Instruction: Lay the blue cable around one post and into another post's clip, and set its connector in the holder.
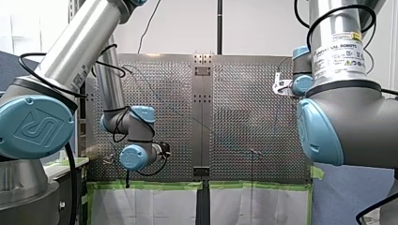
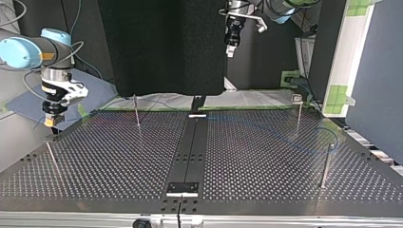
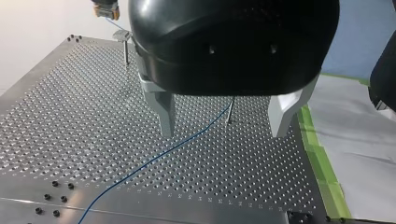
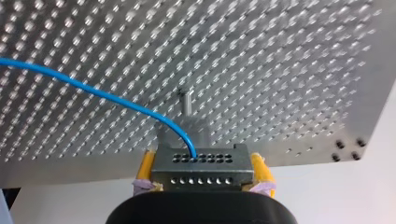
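Since the connector [image 4: 201, 169] sat clamped between the yellow pads of my right gripper [image 4: 203, 173], holder [image 3: 122, 36] just beyond the jaws, the blue cable [image 4: 93, 92] arced off ahead. My left gripper [image 3: 223, 116] hung wide open and empty, with cable under its fingers beside a post [image 3: 229, 109]. My guess: the cable's stiffness could twist the connector crooked so it misses the holder.

connector [image 4: 201, 161] in my right gripper [image 4: 204, 171] | cable [image 3: 154, 158] across table [image 3: 70, 116]
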Controlling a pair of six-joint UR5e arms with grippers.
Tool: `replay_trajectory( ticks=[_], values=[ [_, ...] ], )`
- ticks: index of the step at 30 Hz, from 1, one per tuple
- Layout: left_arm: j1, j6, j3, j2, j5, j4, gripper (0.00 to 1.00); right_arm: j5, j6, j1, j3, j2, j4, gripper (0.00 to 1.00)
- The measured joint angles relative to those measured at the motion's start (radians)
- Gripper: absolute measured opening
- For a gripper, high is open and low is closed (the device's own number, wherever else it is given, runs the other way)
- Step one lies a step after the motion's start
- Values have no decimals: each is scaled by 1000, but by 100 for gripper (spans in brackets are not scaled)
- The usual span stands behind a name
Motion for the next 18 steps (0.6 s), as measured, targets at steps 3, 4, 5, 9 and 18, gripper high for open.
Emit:
replay_trajectory(
  ticks=[3,4,5,9,18],
  values=[
    [2,2,0,0,0,-2,100,-1,-1,-11,1,15,-5,0],
    [2,2,0,0,0,-3,100,-2,-2,-16,1,18,-6,0],
    [3,2,0,0,0,-3,100,-2,-2,-19,0,19,-7,0],
    [6,2,-1,0,0,-5,100,-9,-3,-31,-9,22,-2,0],
    [11,2,0,0,0,-8,100,-32,-16,-51,-34,24,21,0]
  ],
)
